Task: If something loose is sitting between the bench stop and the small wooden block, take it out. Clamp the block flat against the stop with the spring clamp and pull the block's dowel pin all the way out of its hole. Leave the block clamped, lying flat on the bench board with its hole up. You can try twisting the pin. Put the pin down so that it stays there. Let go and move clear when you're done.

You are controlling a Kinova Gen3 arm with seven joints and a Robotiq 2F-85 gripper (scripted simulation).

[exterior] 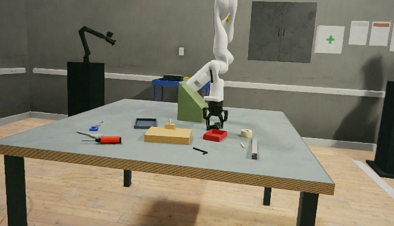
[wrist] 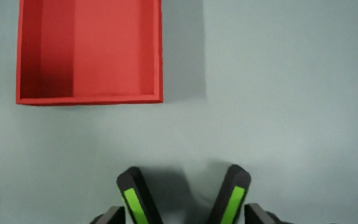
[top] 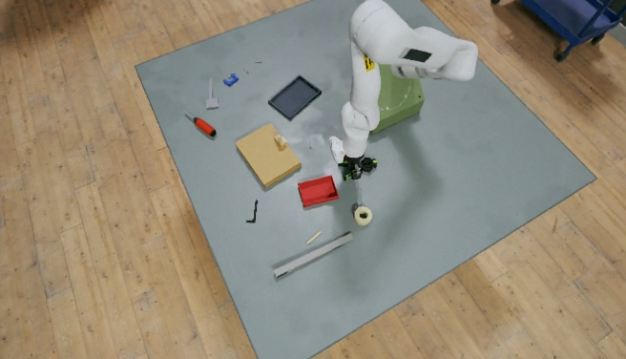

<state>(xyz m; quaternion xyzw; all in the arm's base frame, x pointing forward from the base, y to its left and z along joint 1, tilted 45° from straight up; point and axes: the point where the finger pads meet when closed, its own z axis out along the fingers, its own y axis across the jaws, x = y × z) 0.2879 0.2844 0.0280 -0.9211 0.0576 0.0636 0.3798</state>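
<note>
The tan bench board (top: 262, 160) (exterior: 168, 136) carries the small wooden block (top: 281, 141) (exterior: 170, 127) near its back edge. The dowel pin (exterior: 170, 121) stands upright in the block. I cannot tell the stop from the block at this size, nor whether anything loose sits between them. The black and green spring clamp (exterior: 214, 126) (wrist: 135, 204) is on the table below my wrist, its two green-striped handles spread in a V in the wrist view. My gripper (exterior: 215, 124) (wrist: 183, 217) is open, its fingers on either side of the clamp, with a gap beside each handle.
A red tray (top: 317, 191) (exterior: 215, 134) (wrist: 105, 50) lies close beside the clamp. A tape roll (top: 357, 217) (exterior: 246, 134), a short wooden stick (top: 314, 238) and a grey bar (top: 312, 256) lie nearby. A dark tray (top: 295, 97), a screwdriver (top: 205, 127) and a hex key (top: 255, 211) lie around the board.
</note>
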